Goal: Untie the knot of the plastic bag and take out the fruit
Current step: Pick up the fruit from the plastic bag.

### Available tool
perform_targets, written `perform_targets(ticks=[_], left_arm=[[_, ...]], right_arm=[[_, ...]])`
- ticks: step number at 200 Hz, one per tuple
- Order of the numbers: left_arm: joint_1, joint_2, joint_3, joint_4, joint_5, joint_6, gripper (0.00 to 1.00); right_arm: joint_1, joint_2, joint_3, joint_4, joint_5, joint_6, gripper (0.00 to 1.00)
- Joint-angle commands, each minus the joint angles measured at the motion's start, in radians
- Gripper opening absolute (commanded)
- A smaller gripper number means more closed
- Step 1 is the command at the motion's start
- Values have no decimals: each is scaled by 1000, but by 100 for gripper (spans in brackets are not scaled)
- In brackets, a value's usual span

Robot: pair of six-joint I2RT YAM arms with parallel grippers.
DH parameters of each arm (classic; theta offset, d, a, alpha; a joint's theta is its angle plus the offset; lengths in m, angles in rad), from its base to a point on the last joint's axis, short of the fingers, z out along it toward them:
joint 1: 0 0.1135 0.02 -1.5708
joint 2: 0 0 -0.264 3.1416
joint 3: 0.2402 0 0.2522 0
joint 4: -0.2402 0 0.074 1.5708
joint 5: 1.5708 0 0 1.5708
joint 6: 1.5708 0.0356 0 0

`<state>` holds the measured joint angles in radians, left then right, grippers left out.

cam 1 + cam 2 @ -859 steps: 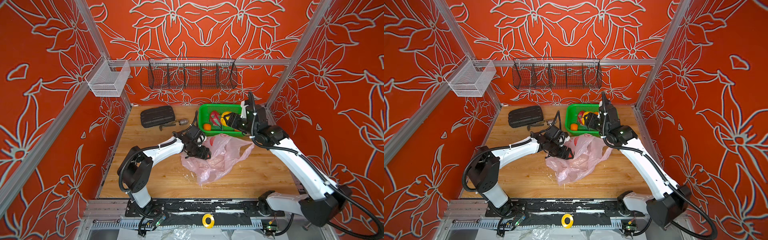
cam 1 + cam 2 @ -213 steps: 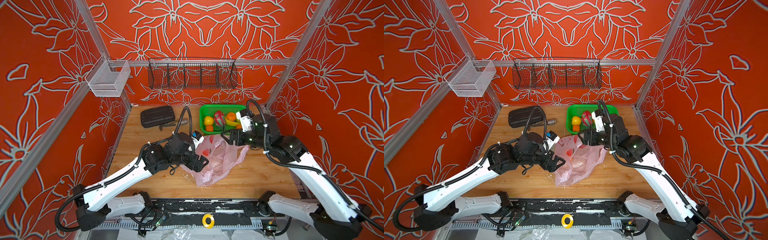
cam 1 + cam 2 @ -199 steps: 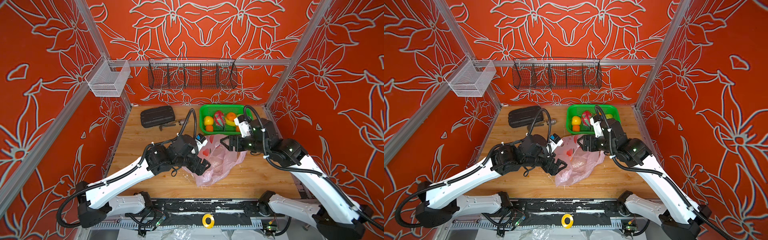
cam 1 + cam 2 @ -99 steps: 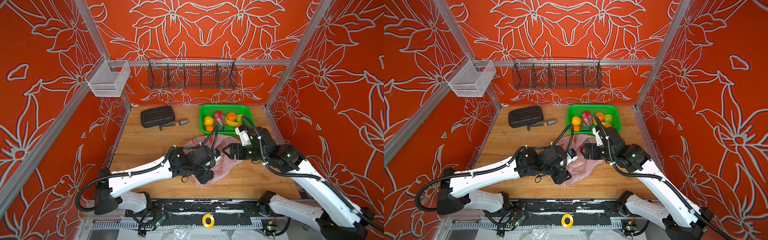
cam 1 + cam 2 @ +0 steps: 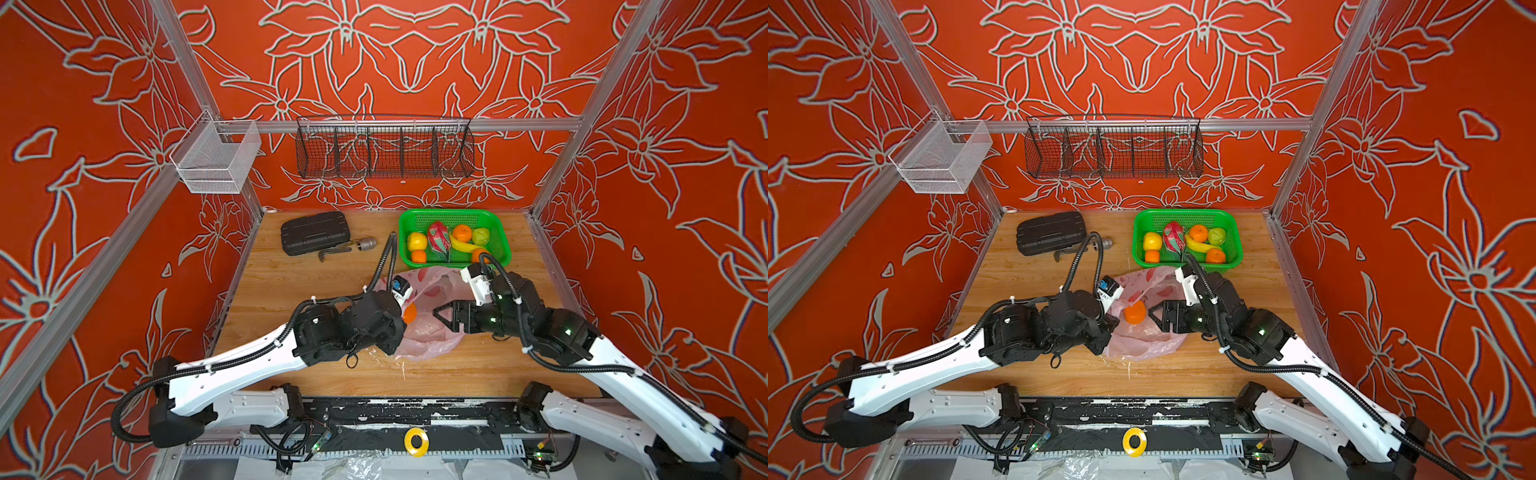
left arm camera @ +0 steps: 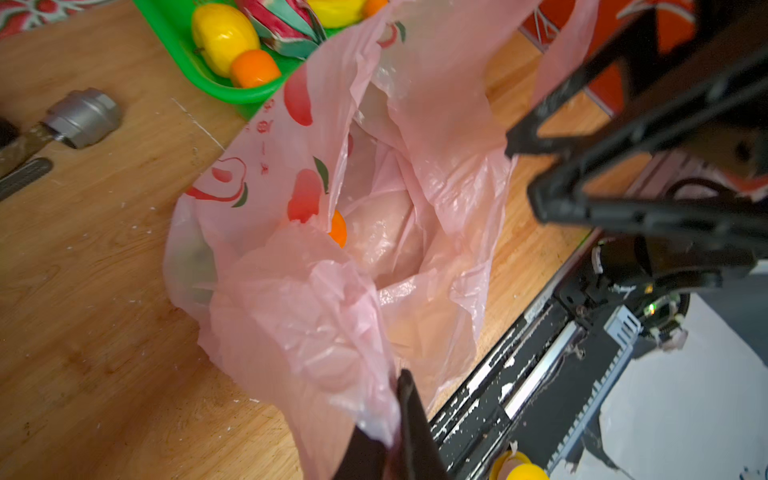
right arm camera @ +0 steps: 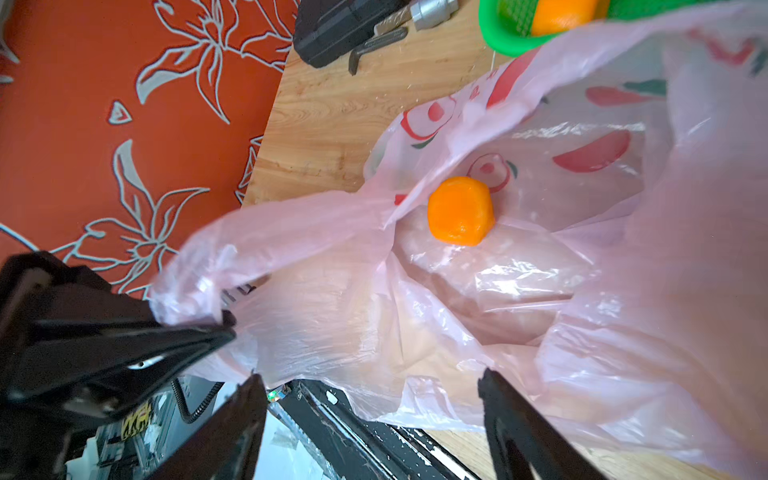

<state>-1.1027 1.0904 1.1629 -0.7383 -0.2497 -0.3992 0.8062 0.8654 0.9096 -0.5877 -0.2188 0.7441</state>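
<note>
Evidently, left gripper point(image 6: 392, 436) was seen pressed together, pinching edge of plastic bag point(image 6: 291, 316). Right gripper point(image 7: 370, 380) was held spread wide at bag's open mouth, facing left gripper. Bag was laid on table point(image 5: 291, 374) between both grippers. One orange point(image 7: 460, 210) was seen inside bag, ahead of right gripper's fingers. Other fruit point(image 5: 439, 245) were lodged in green basket point(image 5: 449, 213), beyond both grippers.

Bright, even light, hands blurred (close-up)
</note>
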Motion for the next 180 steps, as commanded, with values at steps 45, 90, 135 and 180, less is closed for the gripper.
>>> perform_targets(ticks=[45, 90, 135, 180], left_arm=[[14, -12, -50, 7, -82, -133, 11], [14, -33, -80, 19, -85, -161, 11], [18, -34, -136, 34, -96, -152, 11], [18, -64, -197, 84, -86, -200, 10]], right_arm=[[142, 109, -124, 301, 177, -91, 83], [156, 275, -239, 396, 218, -103, 83], [188, 379, -331, 493, 220, -69, 83], [188, 395, -270, 475, 374, -125, 89]])
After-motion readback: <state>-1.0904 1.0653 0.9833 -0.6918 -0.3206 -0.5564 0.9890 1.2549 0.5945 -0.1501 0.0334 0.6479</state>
